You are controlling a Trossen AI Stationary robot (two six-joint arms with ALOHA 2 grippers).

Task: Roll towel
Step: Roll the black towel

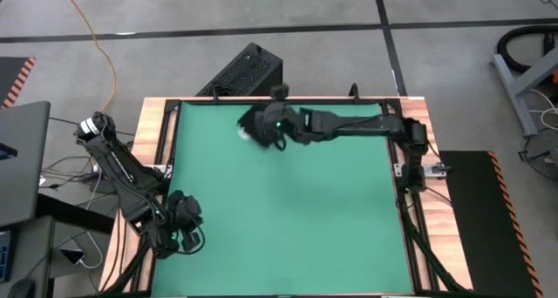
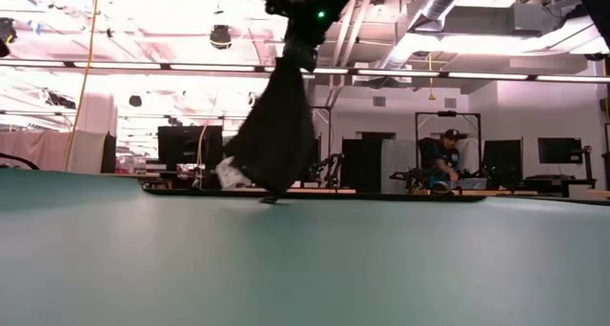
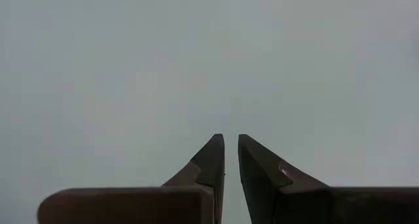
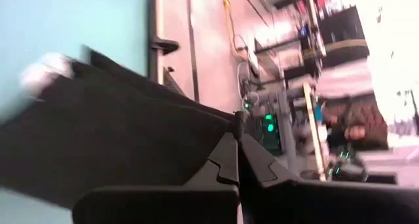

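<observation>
The black towel (image 1: 255, 124) hangs bunched over the far part of the green mat (image 1: 288, 211). Its white tag (image 2: 229, 173) shows low on one side. My right gripper (image 1: 277, 129) reaches in from the table's right, is shut on the towel's upper end, and stands high above the mat in the low view (image 2: 303, 35). The towel's lowest tip (image 2: 270, 198) is at the mat; whether it touches, I cannot tell. My left gripper (image 3: 231, 145) waits over the mat's near left corner (image 1: 187, 237), with a narrow gap between its fingers and nothing in it. My right gripper pinches the towel's upper end (image 4: 219, 129) between its two fingers; whether that is one layer or several is hidden. The fingers slant downward from the table's right. The towel (image 2: 276, 126) hangs slack below them, widening downward.
A hard black ribbed box (image 1: 244, 71) stands just beyond the table's far edge. Black frame rails (image 1: 170, 132) run along the mat's sides. A laptop (image 1: 17, 159) and cables lie left of the table. A person (image 2: 443, 154) sits far off in the room behind.
</observation>
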